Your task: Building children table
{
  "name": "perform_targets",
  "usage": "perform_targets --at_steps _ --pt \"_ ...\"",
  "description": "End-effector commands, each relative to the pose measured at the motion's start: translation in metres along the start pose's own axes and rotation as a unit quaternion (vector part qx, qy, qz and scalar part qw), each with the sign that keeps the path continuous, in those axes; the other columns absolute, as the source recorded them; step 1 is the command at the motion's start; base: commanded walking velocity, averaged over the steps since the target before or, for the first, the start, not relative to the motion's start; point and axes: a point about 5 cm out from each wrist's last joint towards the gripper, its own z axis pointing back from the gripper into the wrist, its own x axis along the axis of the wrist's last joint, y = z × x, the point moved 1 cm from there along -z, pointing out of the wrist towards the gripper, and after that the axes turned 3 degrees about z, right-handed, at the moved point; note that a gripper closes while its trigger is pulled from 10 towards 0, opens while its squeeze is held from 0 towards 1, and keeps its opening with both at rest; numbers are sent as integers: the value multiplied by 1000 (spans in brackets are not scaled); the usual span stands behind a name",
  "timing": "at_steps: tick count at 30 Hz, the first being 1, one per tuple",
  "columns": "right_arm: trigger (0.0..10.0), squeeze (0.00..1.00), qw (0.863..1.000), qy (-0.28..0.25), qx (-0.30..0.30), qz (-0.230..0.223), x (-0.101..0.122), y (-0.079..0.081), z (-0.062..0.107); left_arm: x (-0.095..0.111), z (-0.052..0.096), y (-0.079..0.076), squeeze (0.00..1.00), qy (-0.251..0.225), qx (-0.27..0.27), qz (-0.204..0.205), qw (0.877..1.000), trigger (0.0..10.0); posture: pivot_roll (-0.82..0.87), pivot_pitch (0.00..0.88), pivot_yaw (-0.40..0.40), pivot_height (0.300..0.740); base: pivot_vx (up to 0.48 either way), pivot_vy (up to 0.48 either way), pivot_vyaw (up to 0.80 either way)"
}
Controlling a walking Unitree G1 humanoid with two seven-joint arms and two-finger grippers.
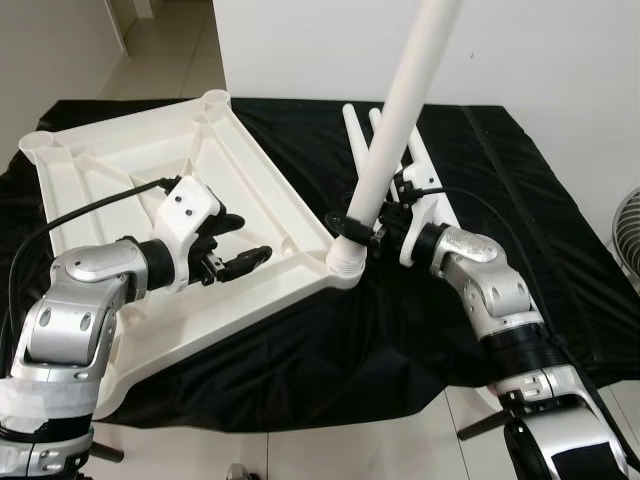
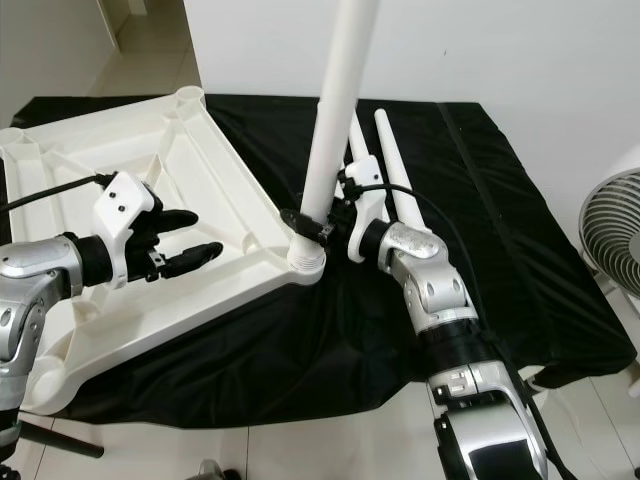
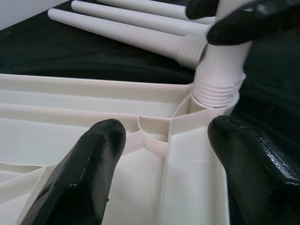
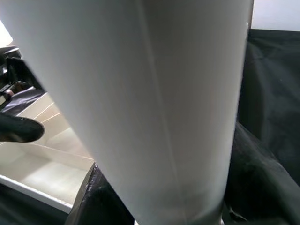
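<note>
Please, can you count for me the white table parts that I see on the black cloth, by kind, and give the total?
Tabletop, upside down: 1
Leg standing in the corner socket, held by the right tool: 1
Legs lying loose on the cloth: 2
Total: 4 white parts

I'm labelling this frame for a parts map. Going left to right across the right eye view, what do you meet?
Left gripper → upside-down tabletop → upright leg held by the right gripper → spare legs lying on the black cloth → fan.
</note>
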Motion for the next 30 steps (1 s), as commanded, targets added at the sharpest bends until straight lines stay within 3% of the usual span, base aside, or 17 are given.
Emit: perform_targets --at_steps 1,4,14,20,30 --pt "10000 0 991 101 72 -53 -50 35 0 -3 2 6 0 3 57 3 998 10000 53 111 19 740 0 0 0" --pt "10000 0 990 99 93 -48 -47 46 0 -3 1 5 0 2 57 4 998 10000 47 107 20 740 0 0 0" --pt "10000 0 984 86 141 -64 -37 60 -1 -4 0 5 0 2 55 5 998 10000 45 105 20 740 0 0 0" --pt "10000 0 984 155 52 -70 -64 50 -8 -5 0 4 0 4 57 5 998 10000 47 107 18 740 0 0 0" --pt "10000 0 982 178 -36 -49 -73 43 -12 -11 9 7 0 16 72 8 997 10000 49 117 15 740 0 0 0"
